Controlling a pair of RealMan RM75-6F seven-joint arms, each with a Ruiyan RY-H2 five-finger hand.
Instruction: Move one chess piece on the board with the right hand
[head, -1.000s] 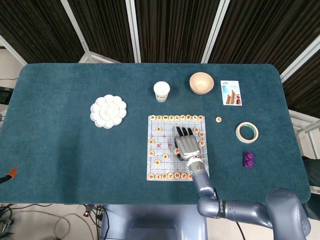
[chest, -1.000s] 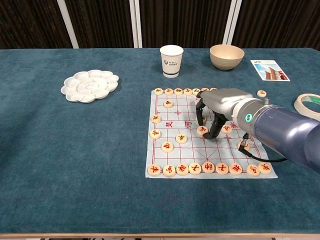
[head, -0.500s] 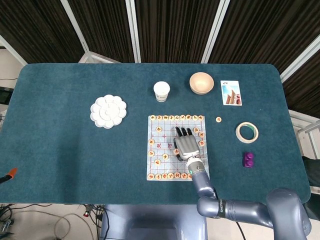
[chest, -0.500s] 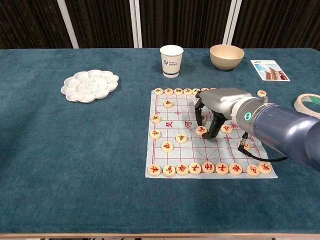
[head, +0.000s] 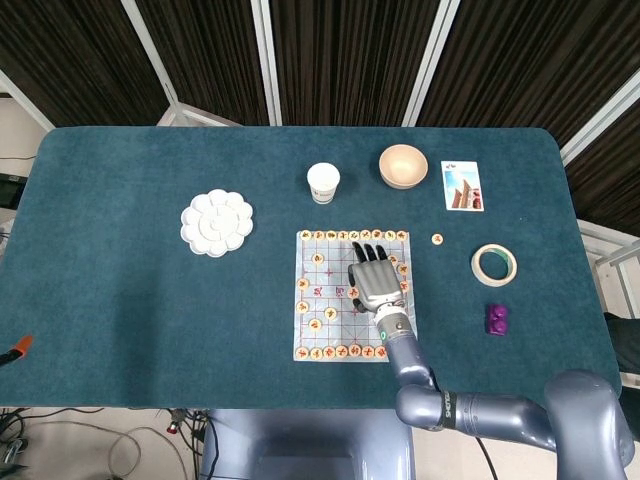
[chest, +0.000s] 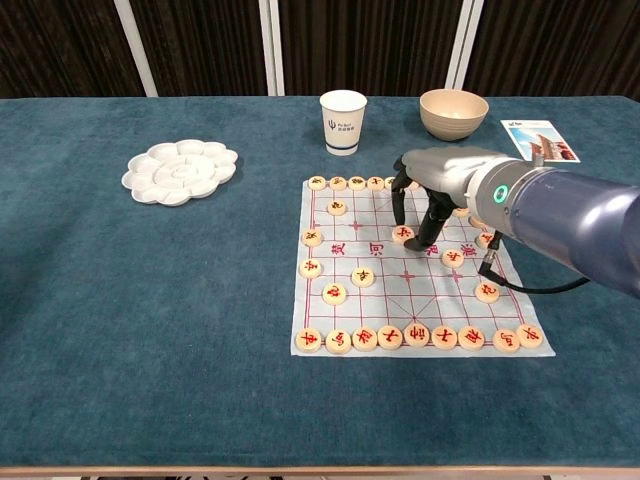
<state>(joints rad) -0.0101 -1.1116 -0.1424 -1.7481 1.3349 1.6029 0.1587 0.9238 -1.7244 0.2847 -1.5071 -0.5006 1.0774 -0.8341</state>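
R hand (chest: 425, 205) is hovering palm-down over the board (chest: 345, 330), fingertips touching a chess piece (chest: 402, 234) near mid-board, prob. pinching it w/ thumb + finger to slide it along the grid; can't tell if the grip's firm. L hand is just showing at the far left edge of the head view.

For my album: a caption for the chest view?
Grey robot right hand pinches a round wooden chess piece on the paper board.
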